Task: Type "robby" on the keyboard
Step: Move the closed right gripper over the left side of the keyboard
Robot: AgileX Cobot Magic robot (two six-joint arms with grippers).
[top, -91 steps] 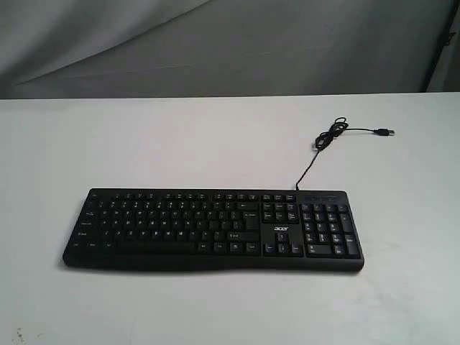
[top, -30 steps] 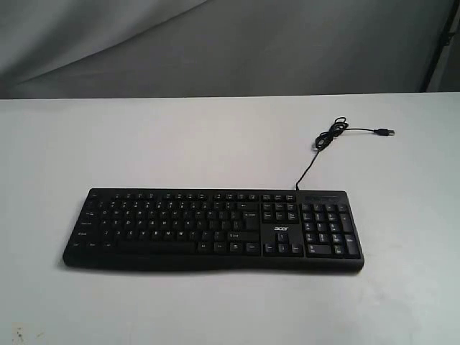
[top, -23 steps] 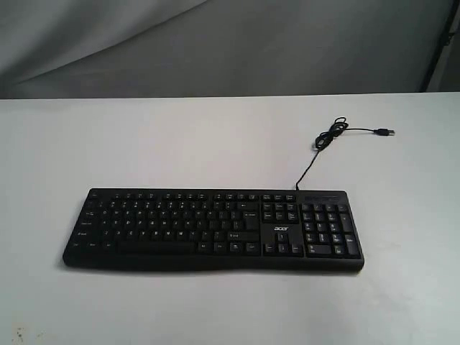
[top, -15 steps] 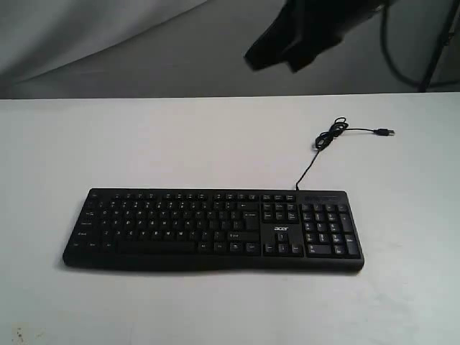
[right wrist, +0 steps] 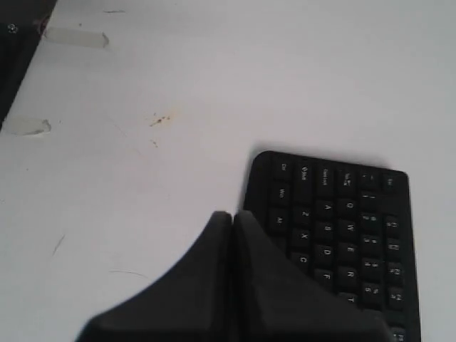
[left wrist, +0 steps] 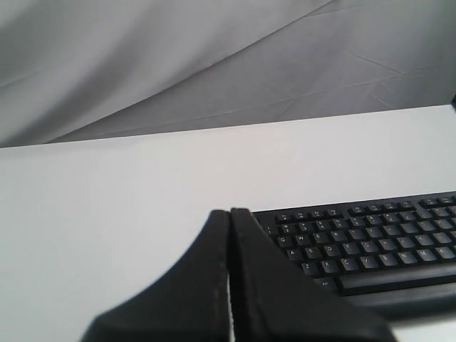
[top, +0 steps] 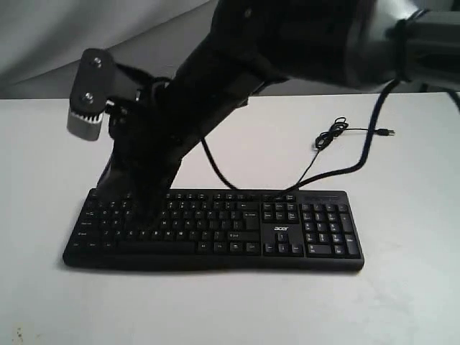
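Presently, right claw (right wrist: 230,217) pressed together at left end of keyboard (top: 287,230), left claw (left wrist: 229,214) likewise pressed together

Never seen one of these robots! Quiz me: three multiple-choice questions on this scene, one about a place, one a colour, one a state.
1. The big black robot arm reaches over which part of the wide flat black keyboard? A number pad B letter keys C arrow keys
2. The table is: A white B green C brown
3. The left gripper is: A wide open B holding a pen C shut
B: the arm covers letter keys. A: its bare top looks white. C: its fingers meet, nothing between.
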